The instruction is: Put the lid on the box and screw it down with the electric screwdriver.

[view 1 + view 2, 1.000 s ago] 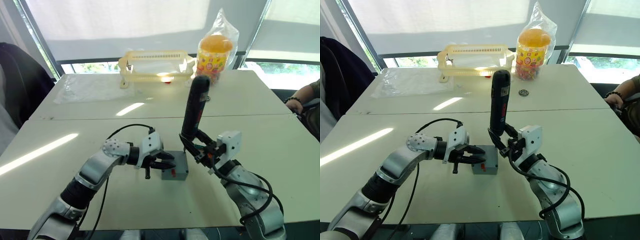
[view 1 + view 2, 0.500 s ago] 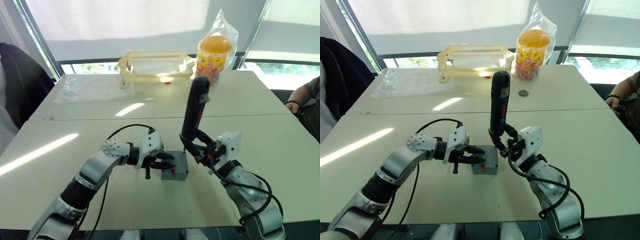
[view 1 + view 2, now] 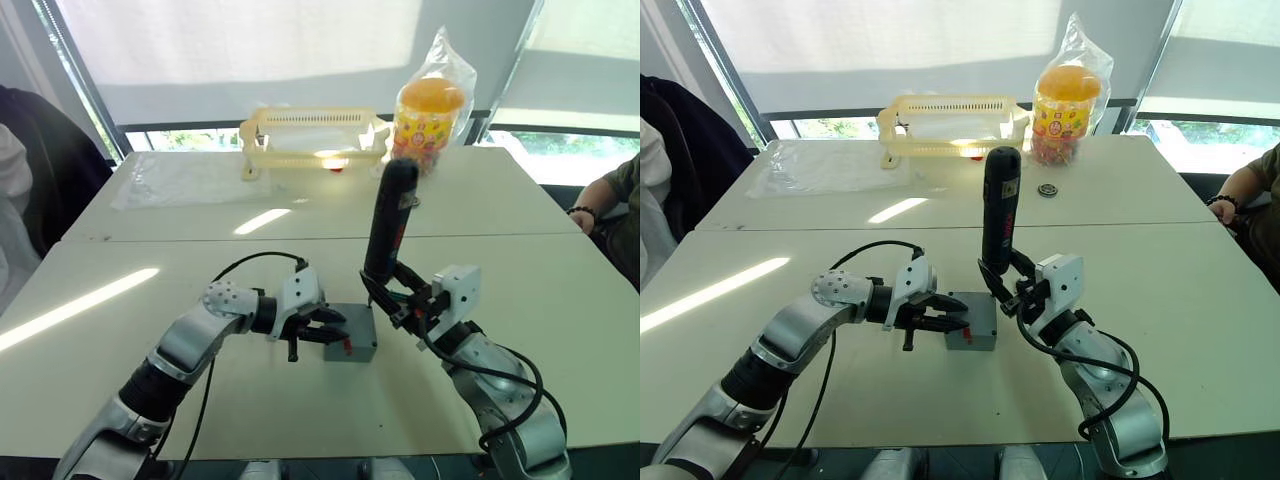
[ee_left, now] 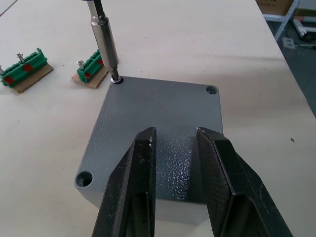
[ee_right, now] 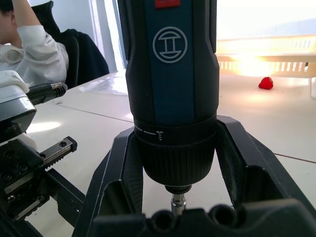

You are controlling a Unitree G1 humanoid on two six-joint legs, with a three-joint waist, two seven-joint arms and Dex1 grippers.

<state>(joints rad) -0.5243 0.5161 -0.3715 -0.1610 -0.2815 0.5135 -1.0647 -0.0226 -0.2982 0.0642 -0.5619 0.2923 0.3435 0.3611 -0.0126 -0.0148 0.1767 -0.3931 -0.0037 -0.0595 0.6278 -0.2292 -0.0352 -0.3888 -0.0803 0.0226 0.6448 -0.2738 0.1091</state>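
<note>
Electric screwdriver (image 5: 170, 89) shows a circled H-like logo; no words legible.

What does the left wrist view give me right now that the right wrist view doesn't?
Left wrist view: the lid sits on the box, the screwdriver's metal bit stands in one corner screw hole, other corner holes look empty, and two green terminal blocks lie on the table beside it. The left gripper is open, its fingers over the lid.

Right wrist view: the electric screwdriver body clamped upright in the right gripper, plus a person in white and a small red object by the yellow basket.

Shared: the screwdriver and the pale table.
</note>
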